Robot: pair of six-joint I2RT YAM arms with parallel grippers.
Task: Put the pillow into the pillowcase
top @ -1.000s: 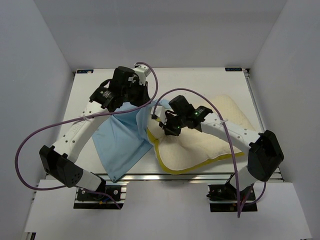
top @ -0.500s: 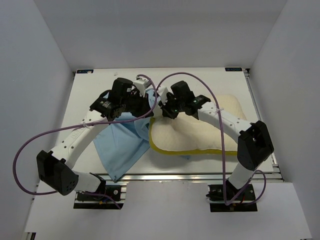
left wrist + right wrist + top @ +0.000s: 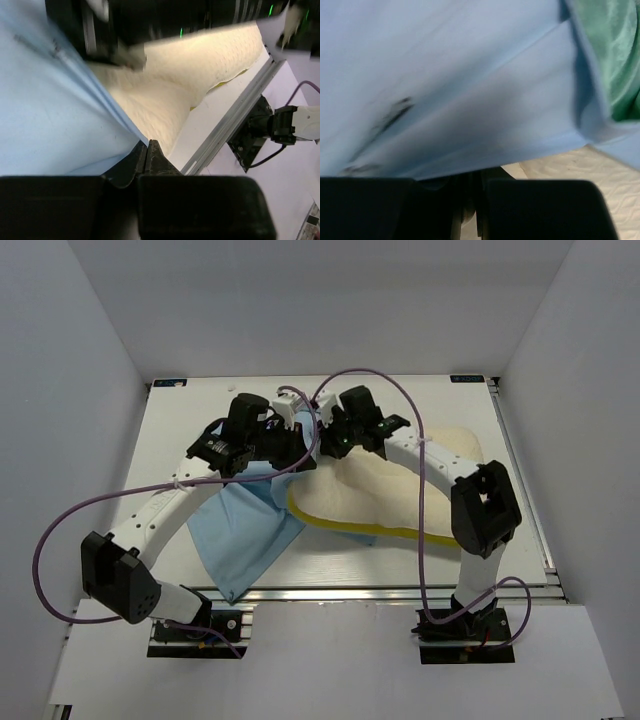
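The cream pillow [image 3: 420,490], with a yellow band along its near side, lies right of centre. Its left end reaches the mouth of the light blue pillowcase [image 3: 240,530], which spreads toward the near left. My left gripper [image 3: 300,447] and right gripper [image 3: 323,438] meet at that mouth, almost touching. In the left wrist view the left gripper [image 3: 146,145] is shut on the pillowcase [image 3: 50,115] edge, with the pillow [image 3: 165,90] beyond. The right gripper [image 3: 470,177] is shut on the pillowcase [image 3: 445,75]; its mint green face [image 3: 615,50] shows upper right, above the pillow [image 3: 600,170].
The white table [image 3: 420,400] is boxed in by white walls on the left, right and back. An aluminium rail [image 3: 380,592] runs along its near edge, with both arm bases just below. Purple cables loop above both arms.
The right gripper has moved from the pillow's left end almost straight back, up beside the left gripper. The pillow's near left part, earlier closer to the front, is now drawn back.
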